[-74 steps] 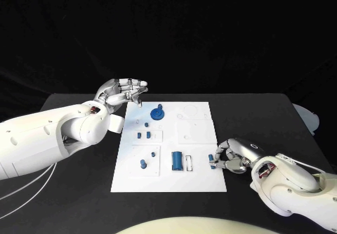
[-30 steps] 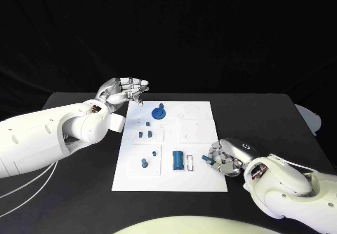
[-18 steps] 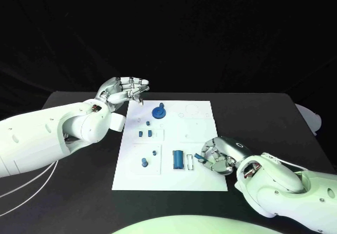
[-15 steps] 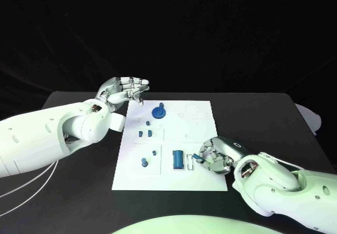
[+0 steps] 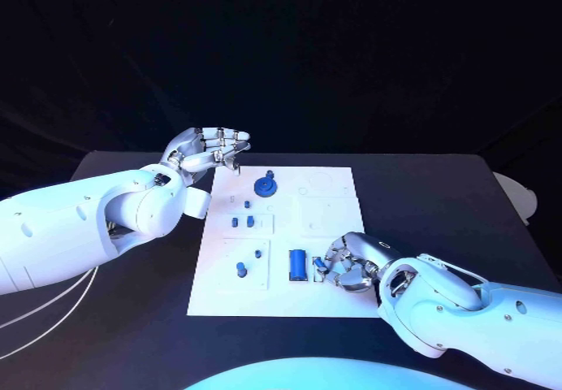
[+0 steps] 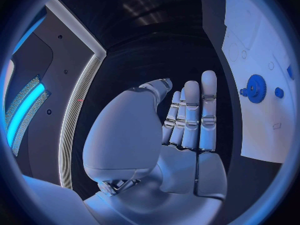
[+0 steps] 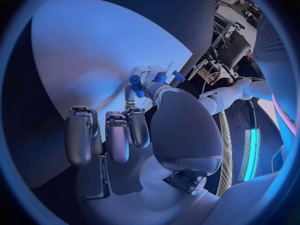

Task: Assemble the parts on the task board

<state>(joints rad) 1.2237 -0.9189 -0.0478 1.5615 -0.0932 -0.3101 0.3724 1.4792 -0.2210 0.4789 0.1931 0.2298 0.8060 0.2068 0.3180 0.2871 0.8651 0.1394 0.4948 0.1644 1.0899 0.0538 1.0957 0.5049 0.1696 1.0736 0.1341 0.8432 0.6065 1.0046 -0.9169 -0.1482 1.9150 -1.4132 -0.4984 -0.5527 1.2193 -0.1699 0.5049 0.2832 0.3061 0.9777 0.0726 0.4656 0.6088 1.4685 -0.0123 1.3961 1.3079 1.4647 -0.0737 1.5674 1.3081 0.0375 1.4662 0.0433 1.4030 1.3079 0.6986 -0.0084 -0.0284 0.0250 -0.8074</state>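
Seating the small blue part beside the blue cylinder

My right robot hand [image 5: 349, 262], lower centre of frame, pinches a small blue part [image 5: 318, 264] over the task board [image 5: 334, 213]; I should lower it squarely, gently. My left robot hand [image 5: 214, 150], upper left, holds nothing, fingers loosely curled. Since earlier, my right has slid leftward toward the blue cylinder [image 5: 299, 265].

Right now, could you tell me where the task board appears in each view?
Head view: task board lies mid-table, partly under the right hand.
Left wrist view: task board beyond the left hand.
Right wrist view: task board beneath the right hand, which pinches a blue part.
Shared landmark: blue gear, head and left wrist views.
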